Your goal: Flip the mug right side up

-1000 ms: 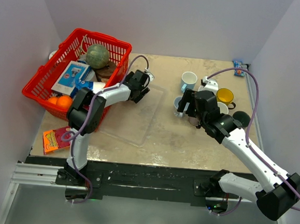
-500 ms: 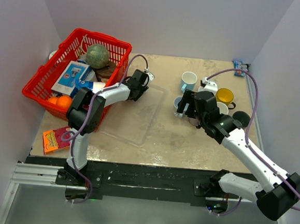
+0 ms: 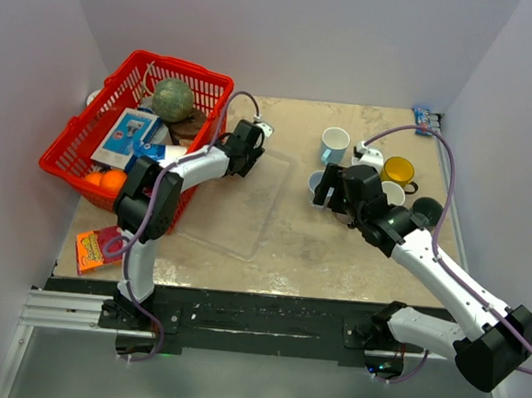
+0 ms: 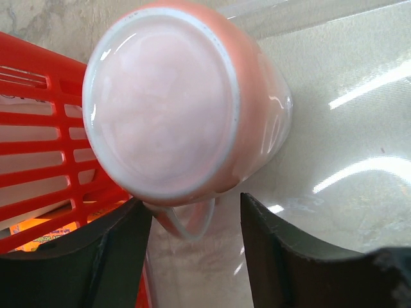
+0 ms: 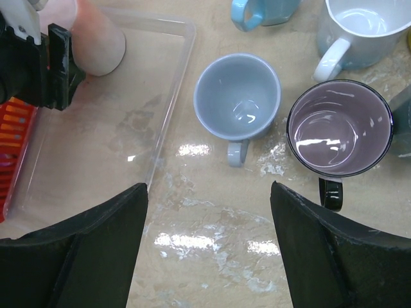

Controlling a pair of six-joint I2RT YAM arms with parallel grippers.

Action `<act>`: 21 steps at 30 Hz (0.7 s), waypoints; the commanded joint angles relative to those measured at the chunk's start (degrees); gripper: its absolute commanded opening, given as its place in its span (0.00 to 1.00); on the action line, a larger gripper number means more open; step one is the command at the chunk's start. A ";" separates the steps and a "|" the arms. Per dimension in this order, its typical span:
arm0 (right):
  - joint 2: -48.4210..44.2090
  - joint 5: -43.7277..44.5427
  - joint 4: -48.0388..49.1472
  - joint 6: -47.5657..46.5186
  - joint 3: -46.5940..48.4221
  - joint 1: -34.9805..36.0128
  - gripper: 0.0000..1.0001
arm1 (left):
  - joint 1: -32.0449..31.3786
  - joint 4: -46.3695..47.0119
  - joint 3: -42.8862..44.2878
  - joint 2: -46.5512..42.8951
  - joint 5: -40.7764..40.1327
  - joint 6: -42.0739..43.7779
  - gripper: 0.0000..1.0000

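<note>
From above, I see my left gripper [image 3: 242,147] over the far corner of the clear tray [image 3: 246,214], just beside the red basket [image 3: 87,107]. It hides what is under it. My right gripper [image 3: 330,187] hangs over some other mugs, well apart from it.

The left wrist camera shows what the top one cannot. The pink mug [image 4: 164,109] sits bottom up on the tray, right beside the basket. The left gripper is loose. Its fingers [image 4: 122,256] stand apart, one on each side of the handle [image 4: 189,224], and do not squeeze it. If I close here, I think I only catch the thin handle. Then the mug may slip, spin or bump the basket when I turn it.

The right wrist camera shows the right gripper spread wide, holding nothing, above a grey mug [image 5: 237,96]. It also sees the pink mug from the side.
</note>
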 commanded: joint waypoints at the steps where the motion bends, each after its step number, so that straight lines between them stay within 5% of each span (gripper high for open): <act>1: -0.29 -0.82 1.72 0.87 -0.21 -0.13 0.80 | 0.12 0.40 2.43 -2.26 1.53 -2.56 0.53; 11: -0.12 -1.08 1.81 1.04 -0.64 -0.22 0.79 | 0.12 0.83 3.13 -1.99 1.44 -4.49 0.28; 15: -0.21 -1.26 1.99 0.96 -0.47 -0.22 0.79 | 0.12 0.74 3.04 -1.37 1.18 -5.11 0.00; 21: -1.17 -3.45 2.16 0.69 -0.47 -0.22 0.79 | 0.12 -1.45 4.01 -0.84 0.74 -7.92 0.00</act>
